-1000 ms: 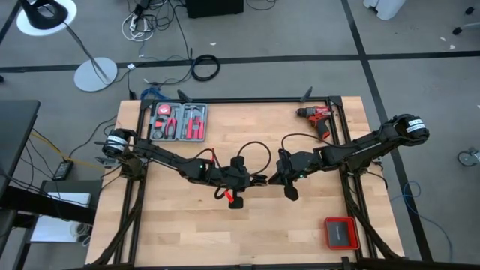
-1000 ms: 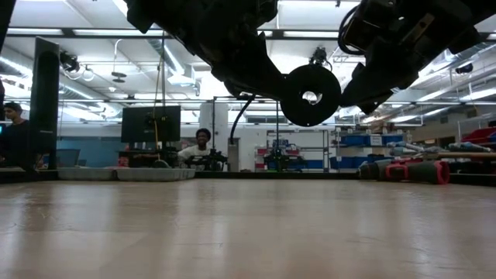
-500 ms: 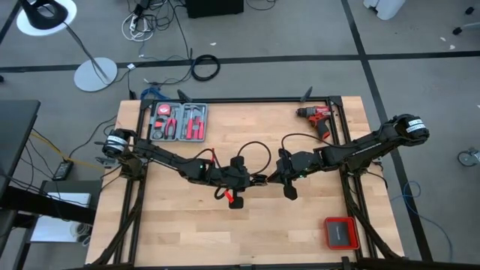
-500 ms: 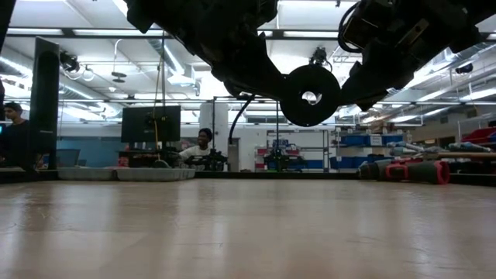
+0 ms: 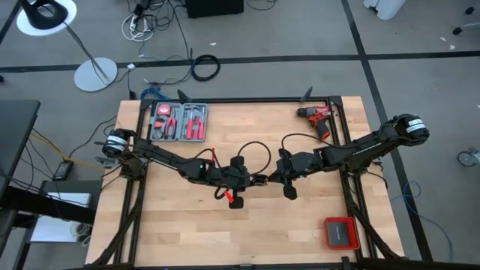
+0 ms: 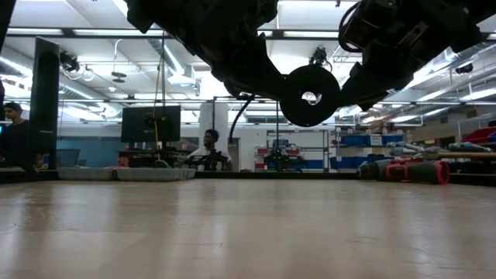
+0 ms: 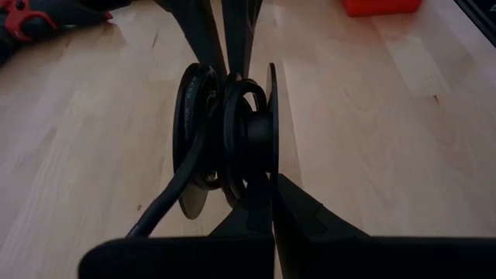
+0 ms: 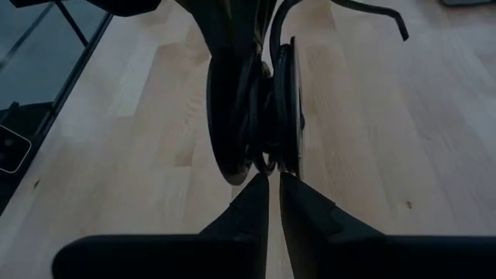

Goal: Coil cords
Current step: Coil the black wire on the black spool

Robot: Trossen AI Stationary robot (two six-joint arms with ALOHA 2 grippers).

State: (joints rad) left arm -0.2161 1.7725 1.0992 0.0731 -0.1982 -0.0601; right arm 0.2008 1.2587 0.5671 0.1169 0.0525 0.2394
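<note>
A black reel [image 6: 310, 94] with two round flanges and the thin black cord wound on its hub hangs above the middle of the table between both grippers. It also shows in the left wrist view [image 7: 232, 132] and the right wrist view [image 8: 252, 101]. Loose loops of the cord [image 5: 259, 148] arch toward the far side. My left gripper [image 5: 259, 180] comes from the left and my right gripper [image 5: 274, 177] from the right. Both are shut at the reel. My left gripper pinches the rim of one thin flange [image 7: 270, 167] between its two fingertips [image 7: 298, 205], edge-on and slanting down from the table's left. The reel stands on edge, lifted clear of the table, and a strand of cord [image 7: 174, 190] trails off it. My right gripper has its nearly closed fingertips [image 8: 252, 198] at the reel's rim [image 8: 271, 159], between the two flanges, slanting down from the table's right. Whether they pinch a flange or the wound cord cannot be told. The reel is clear of the table.
A red drill [image 5: 319, 116] lies at the far right, an open tool case [image 5: 178, 121] at the far left, and a red box [image 5: 340, 232] at the near right. A thicker black cable ring [image 5: 205, 67] lies on the floor beyond the table. People sit in the room behind.
</note>
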